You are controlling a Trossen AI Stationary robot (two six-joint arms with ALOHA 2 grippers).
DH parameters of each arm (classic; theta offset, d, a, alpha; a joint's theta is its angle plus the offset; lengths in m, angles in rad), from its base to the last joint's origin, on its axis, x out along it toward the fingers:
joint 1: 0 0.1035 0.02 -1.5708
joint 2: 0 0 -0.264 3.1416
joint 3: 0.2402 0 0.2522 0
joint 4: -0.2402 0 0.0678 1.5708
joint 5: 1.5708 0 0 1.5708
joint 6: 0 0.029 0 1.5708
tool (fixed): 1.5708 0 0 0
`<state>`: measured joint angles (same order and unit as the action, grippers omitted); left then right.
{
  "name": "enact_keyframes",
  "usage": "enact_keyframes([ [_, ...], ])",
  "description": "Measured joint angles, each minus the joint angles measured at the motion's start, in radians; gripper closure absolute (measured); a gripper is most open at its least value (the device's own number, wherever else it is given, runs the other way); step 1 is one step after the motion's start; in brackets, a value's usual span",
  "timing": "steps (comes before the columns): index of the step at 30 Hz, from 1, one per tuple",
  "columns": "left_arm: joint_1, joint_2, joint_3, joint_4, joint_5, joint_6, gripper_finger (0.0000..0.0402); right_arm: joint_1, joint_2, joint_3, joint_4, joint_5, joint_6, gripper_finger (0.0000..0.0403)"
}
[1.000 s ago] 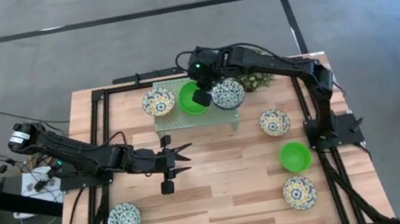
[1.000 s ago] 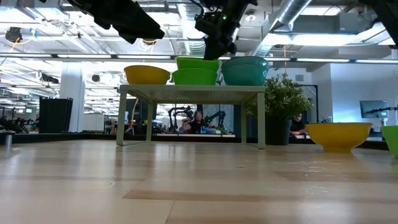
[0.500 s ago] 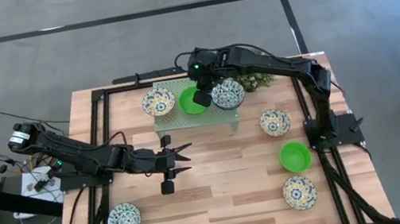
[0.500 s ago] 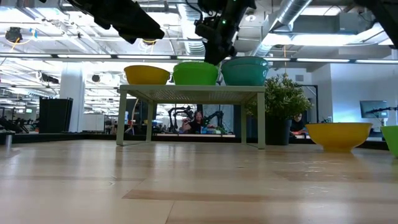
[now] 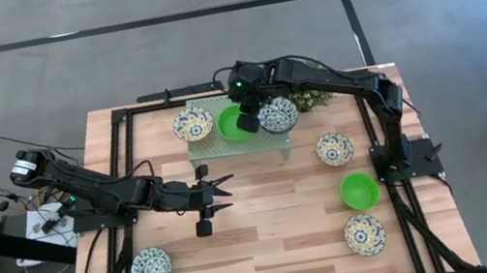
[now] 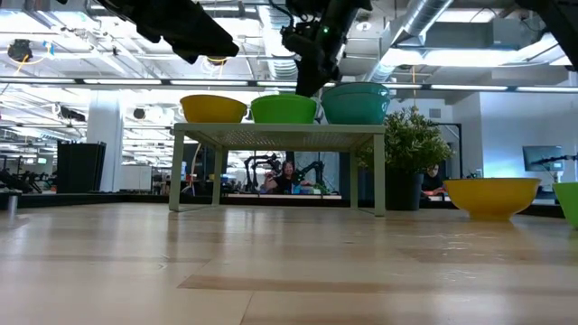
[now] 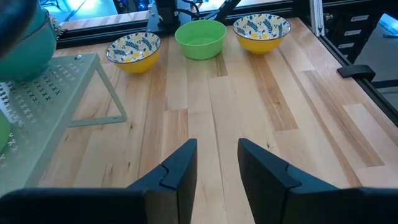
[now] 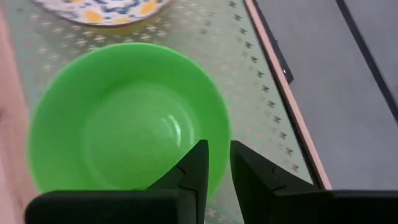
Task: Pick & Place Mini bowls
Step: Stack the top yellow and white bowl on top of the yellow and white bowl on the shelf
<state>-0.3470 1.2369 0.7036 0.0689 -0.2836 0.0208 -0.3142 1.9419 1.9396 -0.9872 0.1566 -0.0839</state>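
A plain green mini bowl [image 5: 234, 124] stands on its base on a pale perforated stand [image 5: 226, 147], between two patterned mini bowls [image 5: 193, 124] [image 5: 277, 114]. In the low view the green bowl [image 6: 284, 109] sits level with its neighbours. My right gripper [image 5: 248, 119] reaches down onto the bowl's right rim, nearly shut, its fingers astride it in the right wrist view [image 8: 219, 152]. My left gripper [image 5: 222, 187] hovers open over the table's middle, touching nothing. Another green bowl [image 5: 359, 190] and three patterned bowls [image 5: 334, 149] [image 5: 364, 234] [image 5: 151, 268] rest on the table. My right gripper is at the green bowl's rim [image 8: 221, 134] without gripping it, on the side toward the table's right, one finger inside the bowl and one outside. The fingers come from above, pointing down. The bowl is upright with its base on the stand.
A small potted plant [image 5: 311, 98] stands behind the stand's right end. The patterned bowls sit close on both sides of the green one. Black frame rails [image 5: 119, 156] border the table. Bare wood lies in front of the stand [image 5: 275, 210].
My right gripper has moved down a little and slightly toward the table's right. The green bowl, held tilted above the stand a second ago, now sits level on it between the two patterned bowls.
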Motion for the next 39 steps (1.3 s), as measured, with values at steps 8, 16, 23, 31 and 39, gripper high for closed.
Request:
enact_keyframes([
  [8, 0.000, 0.000, 0.000, 0.000, 0.000, 0.000, 0.0284, 0.064, -0.006, 0.065, -0.039, 0.006, -0.071, 0.0341],
  [16, 0.000, 0.000, 0.000, 0.000, 0.000, 0.000, 0.0284, 0.129, -0.014, 0.272, -0.159, 0.009, -0.083, 0.0341],
  [23, 0.000, 0.000, 0.000, 0.000, 0.000, 0.000, 0.0284, 0.212, -0.018, 0.418, -0.374, 0.009, -0.083, 0.0342],
  [31, 0.000, 0.000, 0.000, 0.000, 0.000, 0.000, 0.0284, 0.293, -0.076, 0.394, -0.526, 0.002, -0.041, 0.0342],
  [39, -0.004, 0.000, 0.000, 0.000, 0.000, -0.003, 0.0284, 0.359, -0.084, 0.393, -0.554, 0.002, 0.004, 0.0343],
])
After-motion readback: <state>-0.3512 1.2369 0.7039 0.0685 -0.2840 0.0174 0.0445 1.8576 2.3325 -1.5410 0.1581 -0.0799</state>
